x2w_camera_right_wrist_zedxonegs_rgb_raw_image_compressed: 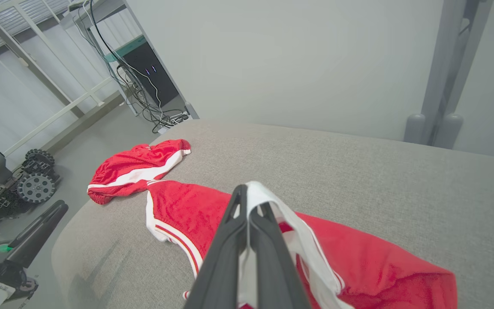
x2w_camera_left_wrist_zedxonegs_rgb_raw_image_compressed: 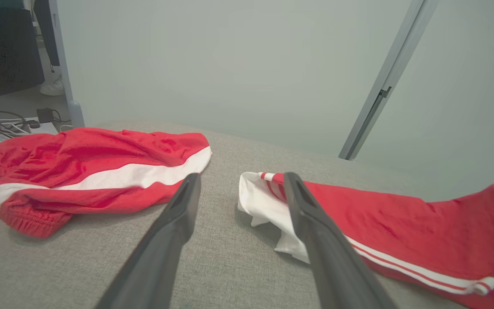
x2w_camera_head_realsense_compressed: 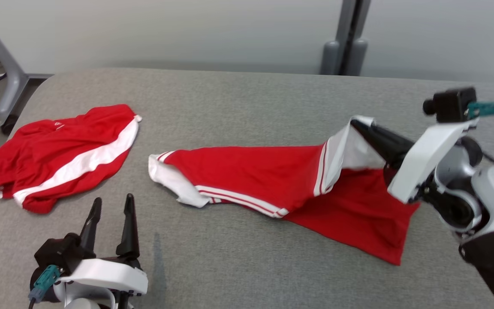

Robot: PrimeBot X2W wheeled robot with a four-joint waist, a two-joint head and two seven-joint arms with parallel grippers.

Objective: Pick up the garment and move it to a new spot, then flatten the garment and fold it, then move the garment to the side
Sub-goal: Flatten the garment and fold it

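Garment (x2w_camera_head_realsense_compressed: pixel 251 171), red with white trim, lies stretched across the middle and right of the grey worktop (x2w_camera_head_realsense_compressed: pixel 247 94). Right hand (x2w_camera_head_realsense_compressed: pixel 355 123) is clamped on its white-edged end, and that end is lifted off the surface; the rest of the cloth trails down onto the worktop. Left hand (x2w_camera_head_realsense_compressed: pixel 113 198) is at front left, fingers apart, nothing between them, near the garment's other end but not touching. Red shorts (x2w_camera_head_realsense_compressed: pixel 58 154) lie at far left, apart from the garment.

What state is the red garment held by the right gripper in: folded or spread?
Spread, not folded: the garment lies stretched along the table, one white-trimmed edge lifted by the right gripper.
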